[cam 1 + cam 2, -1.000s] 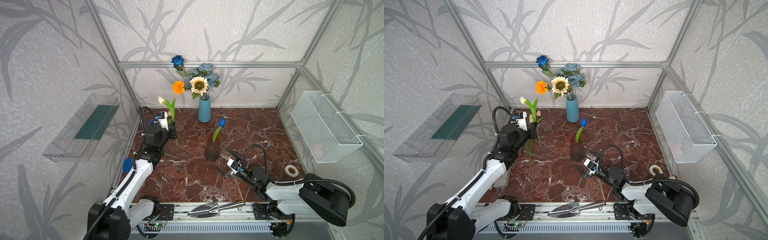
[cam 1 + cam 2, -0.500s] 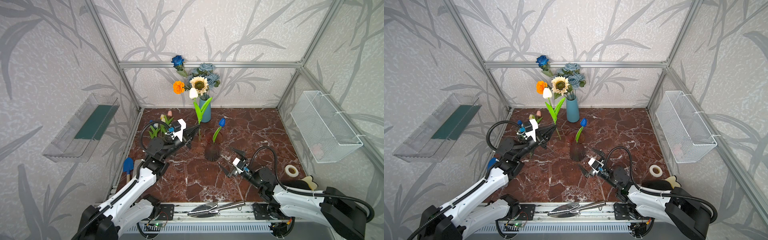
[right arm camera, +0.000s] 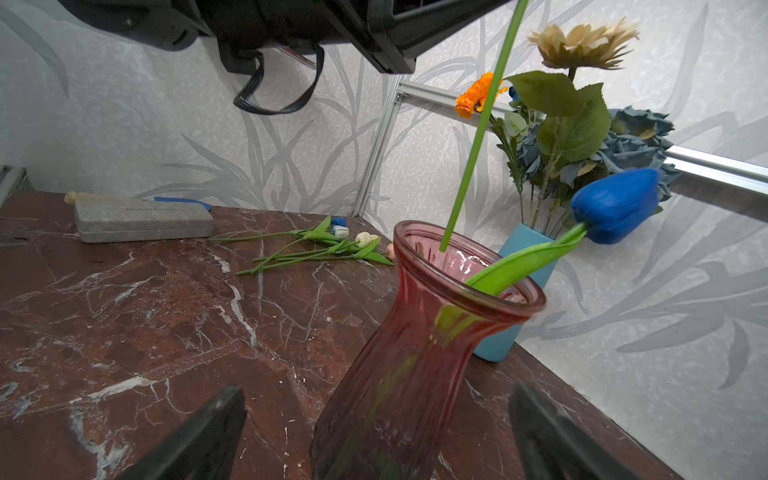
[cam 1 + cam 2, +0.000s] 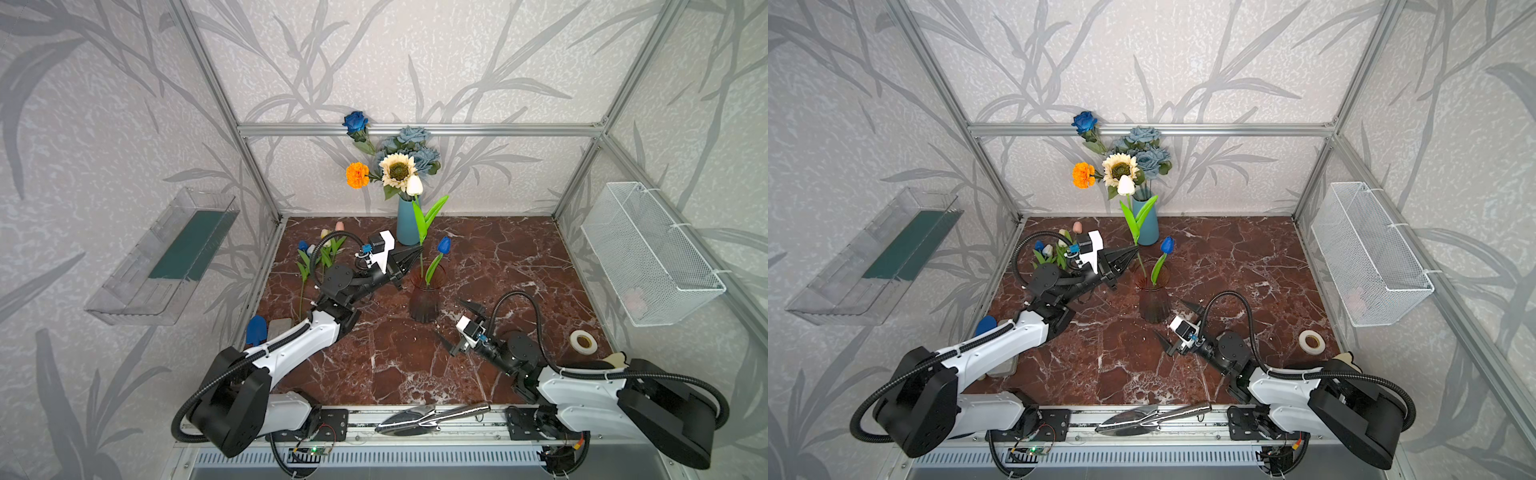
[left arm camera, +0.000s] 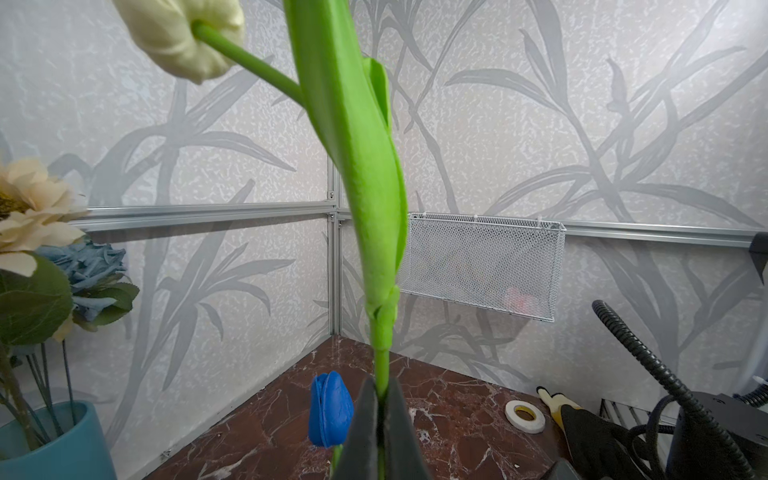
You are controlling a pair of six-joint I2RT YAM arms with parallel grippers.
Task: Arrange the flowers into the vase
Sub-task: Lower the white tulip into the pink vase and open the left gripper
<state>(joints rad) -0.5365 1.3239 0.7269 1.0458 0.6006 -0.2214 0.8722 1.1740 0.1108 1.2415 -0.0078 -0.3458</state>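
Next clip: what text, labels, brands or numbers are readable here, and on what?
None can be read.
Grey case: one line of lettering on its lid, too blurred to read.
Red vase and tape roll: no print visible.

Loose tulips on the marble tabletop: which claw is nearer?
Left. The left claw, shut on the white tulip, hovers beside the loose tulips; the open right claw sits in front of the red glass vase.
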